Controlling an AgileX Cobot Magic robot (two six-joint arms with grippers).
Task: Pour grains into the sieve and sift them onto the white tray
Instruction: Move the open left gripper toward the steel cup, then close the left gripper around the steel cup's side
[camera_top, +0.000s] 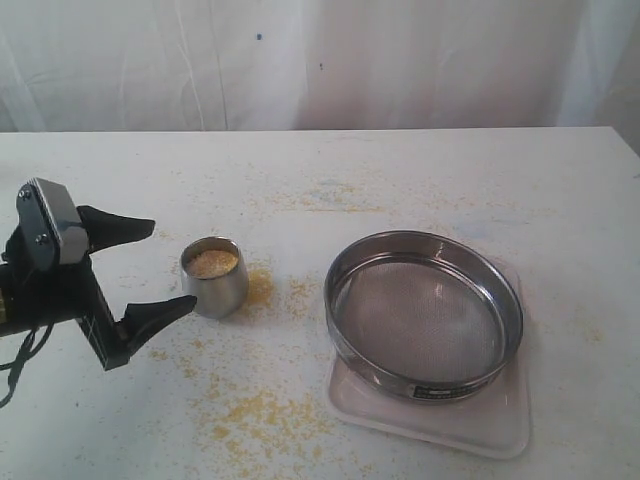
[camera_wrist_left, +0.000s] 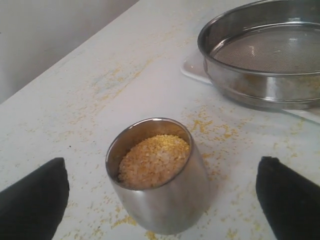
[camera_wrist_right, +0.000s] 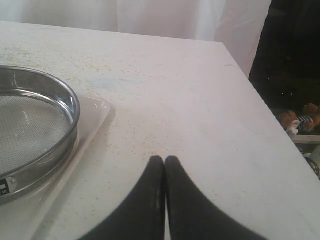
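A small steel cup (camera_top: 215, 277) (camera_wrist_left: 160, 192) stands upright on the table, filled with yellow and pale grains (camera_top: 213, 263) (camera_wrist_left: 154, 160). My left gripper (camera_top: 165, 265) (camera_wrist_left: 162, 197) is open just left of the cup, its black fingers (camera_wrist_left: 35, 197) wide on either side of it and not touching. The wide steel sieve (camera_top: 424, 312) (camera_wrist_left: 260, 55) (camera_wrist_right: 35, 127) sits empty on the white tray (camera_top: 440, 425) (camera_wrist_right: 90, 125) at the right. My right gripper (camera_wrist_right: 164, 161) is shut on nothing, over bare table beside the tray, and is out of the exterior view.
Spilled yellow grains (camera_top: 265, 410) are scattered over the white tabletop around the cup and in front of it. The table's right edge (camera_wrist_right: 260, 100) drops off close to my right gripper. White curtains hang behind the table.
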